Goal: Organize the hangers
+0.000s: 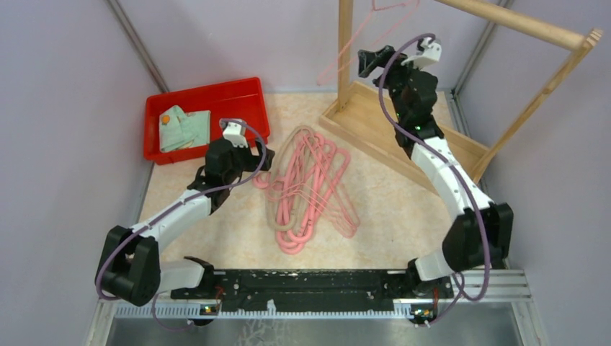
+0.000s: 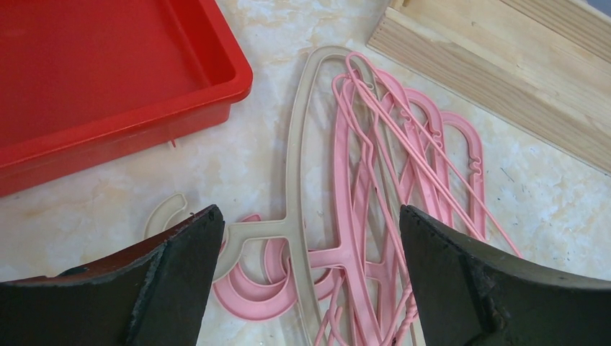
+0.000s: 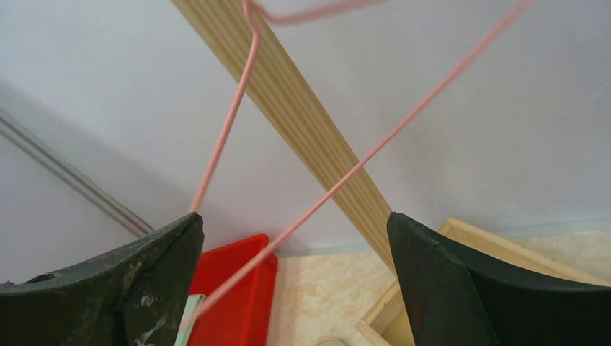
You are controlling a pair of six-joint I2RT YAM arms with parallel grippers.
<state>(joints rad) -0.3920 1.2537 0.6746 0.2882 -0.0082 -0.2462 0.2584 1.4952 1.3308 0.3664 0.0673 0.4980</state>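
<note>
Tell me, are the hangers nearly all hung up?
Not nearly. One pink wire hanger is up by the wooden rack, between the fingers of the open right gripper. The left gripper hovers open over the pile: several pink ones and a beige hanger wait.

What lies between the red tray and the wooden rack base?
The pile of hangers, with the left hand over its edge; the top view shows this.

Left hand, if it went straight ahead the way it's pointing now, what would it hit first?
Probably the beige hanger, which lies among the pink hangers directly between the spread fingers of the left hand. Depth is hard to judge from the wrist view.
</note>
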